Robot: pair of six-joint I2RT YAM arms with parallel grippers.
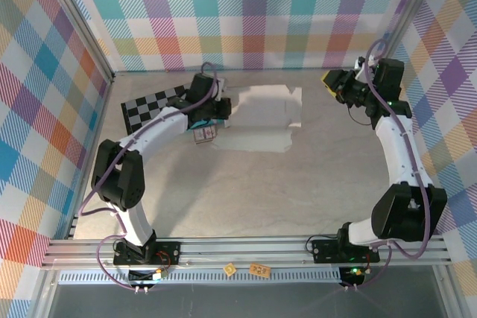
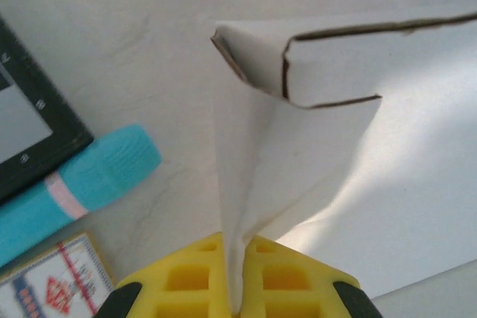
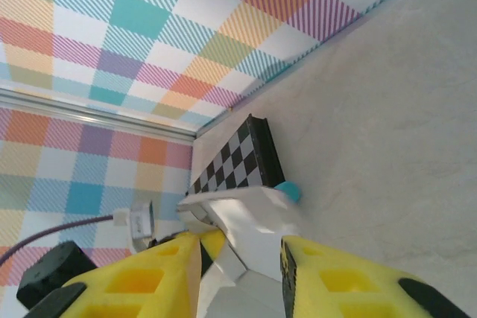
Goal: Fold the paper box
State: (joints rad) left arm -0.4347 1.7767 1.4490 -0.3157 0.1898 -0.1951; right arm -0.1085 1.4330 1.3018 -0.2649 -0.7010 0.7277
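Observation:
The paper box (image 1: 261, 118) lies as a creased white sheet at the far middle of the table. Its left flap (image 2: 298, 147) stands raised, with a folded corner at the top. My left gripper (image 2: 238, 242) is shut on the lower edge of that flap, its yellow fingers pressed together with the card between them. From above, the left gripper (image 1: 215, 112) sits at the sheet's left end. My right gripper (image 1: 329, 80) hovers beyond the sheet's right end, apart from it. Its fingers stand open around nothing (image 3: 246, 251), and the paper box (image 3: 250, 217) shows far off between them.
A black-and-grey checkerboard (image 1: 149, 103) lies at the far left beside the left gripper. A teal roll (image 2: 97, 173) and a small printed card (image 2: 52, 281) lie just left of the flap. Plaid walls (image 1: 253, 13) enclose the table on three sides.

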